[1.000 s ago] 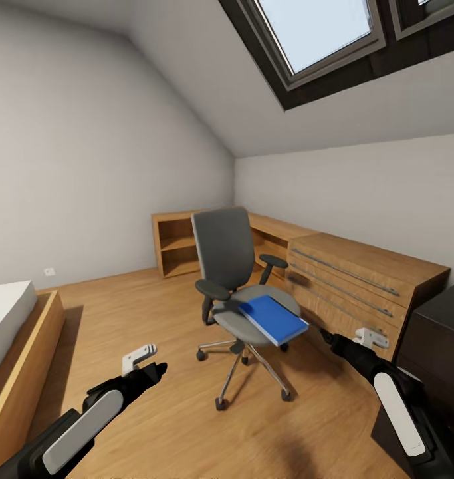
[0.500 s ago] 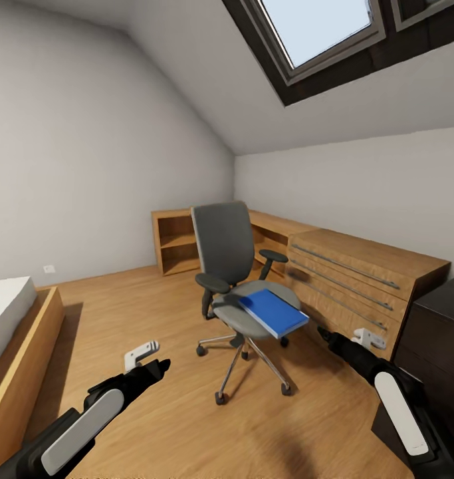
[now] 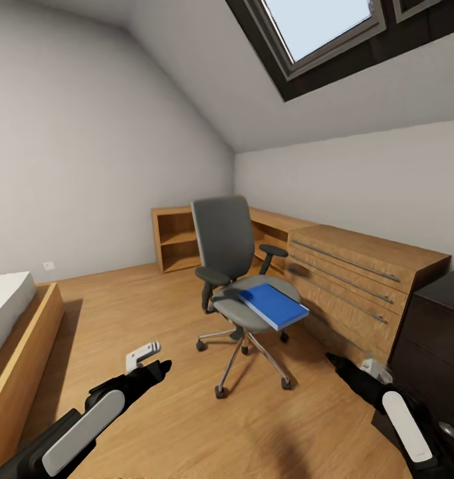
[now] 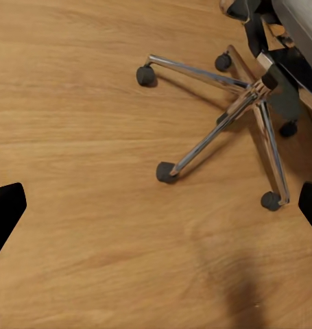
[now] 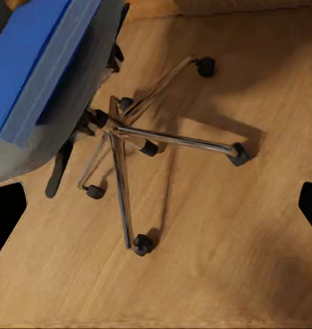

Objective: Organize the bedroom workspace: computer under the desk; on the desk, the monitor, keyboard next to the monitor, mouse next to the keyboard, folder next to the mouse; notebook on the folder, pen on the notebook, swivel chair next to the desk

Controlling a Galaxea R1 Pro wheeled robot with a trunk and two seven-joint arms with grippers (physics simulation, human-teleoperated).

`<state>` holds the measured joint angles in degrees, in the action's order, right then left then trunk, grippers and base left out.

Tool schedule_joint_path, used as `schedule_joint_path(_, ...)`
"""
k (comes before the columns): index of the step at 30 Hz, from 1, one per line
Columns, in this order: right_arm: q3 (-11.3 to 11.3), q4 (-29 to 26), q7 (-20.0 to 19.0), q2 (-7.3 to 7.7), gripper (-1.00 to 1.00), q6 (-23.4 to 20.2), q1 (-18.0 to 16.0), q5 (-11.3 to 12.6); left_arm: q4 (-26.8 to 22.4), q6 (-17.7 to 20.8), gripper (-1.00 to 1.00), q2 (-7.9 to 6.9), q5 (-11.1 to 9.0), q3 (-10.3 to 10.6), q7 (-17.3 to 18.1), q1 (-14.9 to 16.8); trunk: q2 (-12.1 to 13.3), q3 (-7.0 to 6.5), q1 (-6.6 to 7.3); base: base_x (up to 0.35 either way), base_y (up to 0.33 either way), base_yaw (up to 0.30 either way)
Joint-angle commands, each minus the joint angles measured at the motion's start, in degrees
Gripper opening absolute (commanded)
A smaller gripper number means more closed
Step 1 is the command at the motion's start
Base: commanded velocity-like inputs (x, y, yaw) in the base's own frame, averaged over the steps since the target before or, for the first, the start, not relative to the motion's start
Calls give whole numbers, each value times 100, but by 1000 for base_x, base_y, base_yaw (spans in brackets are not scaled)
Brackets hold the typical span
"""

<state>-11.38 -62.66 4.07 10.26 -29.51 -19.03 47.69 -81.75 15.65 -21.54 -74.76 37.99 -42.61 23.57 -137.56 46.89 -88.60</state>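
The swivel chair (image 3: 221,247), grey with black armrests and a chrome star base, stands mid-room on the wood floor. The bright-blue folder (image 3: 273,305) lies flat on its seat, overhanging the front right edge. In the right wrist view the folder (image 5: 33,63) sits above the chair base (image 5: 121,133). My left gripper (image 3: 145,352) hangs open low to the chair's left, over the floor near the castors (image 4: 166,171). My right gripper (image 3: 375,366) is open, low at the right by the desk. The black drawer unit of the desk (image 3: 431,326) shows at the right edge.
A light-wood drawer chest (image 3: 359,276) runs along the right wall behind the chair, with an open shelf unit (image 3: 175,241) in the corner. A bed in a wooden frame (image 3: 17,346) lies at the left. Bare floor lies between my arms and the chair.
The whole view has shifted slightly, so the chair sits a little higher in it. My right gripper has dropped lower in the view. The folder still lies on the seat.
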Motion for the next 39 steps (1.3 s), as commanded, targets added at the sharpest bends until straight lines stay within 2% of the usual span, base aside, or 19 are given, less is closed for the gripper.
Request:
schedule_joint_path(1, -44, 207, -41, 9, 100, -22, -14, 193, -8, 8, 100, -2, -21, 19, -39, 7, -45, 25, -21, 0, 0, 0)
schedule_joint_path(3, -94, 446, -273, 26, 100, -35, -22, 329, -8, 8, 100, 5, -26, 43, -43, 7, -125, 61, -65, 0, 0, 0)
schedule_joint_path(4, -129, 635, -540, 30, 100, -56, -35, 447, -9, 8, 100, 9, -21, 188, -34, 7, -165, 79, -87, 0, 0, 0)
schedule_joint_path(6, -135, 748, -586, 30, 100, -60, -70, 526, -12, 8, 100, 9, -18, 243, -32, 7, -246, 115, -131, 0, 0, 0)
schedule_joint_path(10, -136, 1163, -742, 29, 100, -166, -433, 891, -28, 2, 100, 10, -13, 328, -23, 7, -406, 186, -219, 0, 0, 0)
schedule_joint_path(14, -141, 1590, -1008, 36, 100, -794, -763, 1278, -154, 0, 100, 6, -12, 344, -30, 7, -566, 258, -307, 0, 0, 0)
schedule_joint_path(16, -144, 1778, -1198, 37, 100, -1370, -868, 1656, -203, 0, 100, 3, -17, 351, -35, 7, -570, 302, -313, 0, 0, 0)
schedule_joint_path(17, -137, 1819, -1339, 37, 100, -1571, -893, 1794, -212, 1, 100, 6, -19, 355, -33, 7, -570, 302, -313, 0, 0, 0)
schedule_joint_path(18, -120, 1870, -1658, 37, 100, -1724, -915, 1896, -205, 7, 100, 6, -34, 431, -10, 7, -570, 302, -313, 0, 0, 0)
schedule_joint_path(31, -153, 2049, -1670, 52, 100, -1750, -919, 1947, -171, 7, 100, 2, -34, 476, -10, 7, -570, 302, -313, 100, 0, 0)
schedule_joint_path(36, -147, 2070, -1678, 8, 100, -1213, -919, 1953, -156, 6, 100, 4, -36, 476, -12, 7, -570, 302, -313, 197, 0, 0)
schedule_joint_path(39, -148, 2057, -1691, 6, 100, -1097, -919, 1954, -138, 1, 100, 3, -31, 479, -17, 7, -570, 302, -313, 275, 0, 0)
